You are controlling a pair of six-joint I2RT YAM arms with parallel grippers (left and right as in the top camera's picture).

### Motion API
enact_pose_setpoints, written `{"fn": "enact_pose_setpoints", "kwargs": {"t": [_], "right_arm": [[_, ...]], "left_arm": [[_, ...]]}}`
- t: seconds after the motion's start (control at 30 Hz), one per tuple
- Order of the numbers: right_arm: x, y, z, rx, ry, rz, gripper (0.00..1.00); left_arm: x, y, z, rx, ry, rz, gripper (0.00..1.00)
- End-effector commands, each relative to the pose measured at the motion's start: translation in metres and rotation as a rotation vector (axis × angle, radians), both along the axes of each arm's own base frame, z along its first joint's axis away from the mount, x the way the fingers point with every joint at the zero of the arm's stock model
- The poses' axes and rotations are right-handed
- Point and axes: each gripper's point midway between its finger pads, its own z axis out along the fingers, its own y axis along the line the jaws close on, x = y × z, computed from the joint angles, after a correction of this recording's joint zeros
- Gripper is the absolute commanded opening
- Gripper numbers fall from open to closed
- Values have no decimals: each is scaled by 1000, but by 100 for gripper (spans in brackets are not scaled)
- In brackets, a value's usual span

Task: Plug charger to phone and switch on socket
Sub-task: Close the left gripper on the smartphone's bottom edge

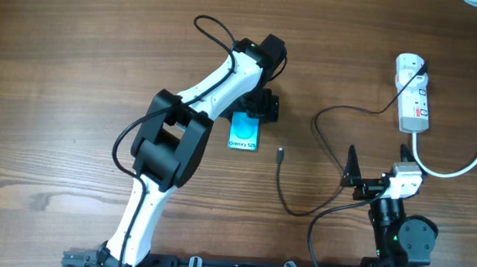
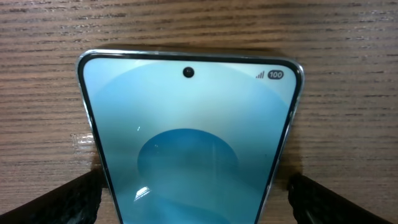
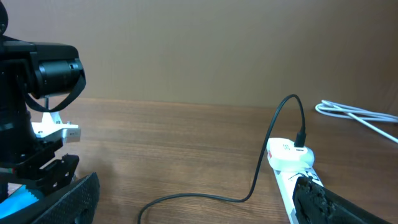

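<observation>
While left hand (image 1: 252,113) hangs open, phone (image 1: 243,135) lies between its fingers (image 2: 65,202); right hand (image 1: 355,177) open too

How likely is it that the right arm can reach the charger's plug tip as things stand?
Probably yes. The plug tip lies on bare table near the right pincer, which is open and empty. Only the charger's own cable curls between them, and nothing else stands in the way.

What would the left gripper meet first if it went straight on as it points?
Probably the phone: it lies right ahead of the left gripper, between its open fingers, on the table.
</observation>
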Motion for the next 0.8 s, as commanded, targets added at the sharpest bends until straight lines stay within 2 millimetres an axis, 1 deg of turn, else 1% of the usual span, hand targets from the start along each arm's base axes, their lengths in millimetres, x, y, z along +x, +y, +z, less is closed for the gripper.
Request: {"fn": "enact_pose_setpoints", "kwargs": {"t": [0.0, 0.33, 0.63, 0.77], "right_arm": [[0, -3, 1, 2, -6, -13, 100], [0, -3, 1, 2, -6, -13, 99], [0, -3, 1, 2, -6, -13, 100], [0, -3, 1, 2, -6, -13, 100]], "left_arm": [[-10, 6, -18, 12, 45, -11, 100], [-26, 14, -27, 37, 99, -11, 100], [-27, 15, -28, 38, 100, -11, 100], [-26, 14, -28, 36, 98, -11, 97]]}}
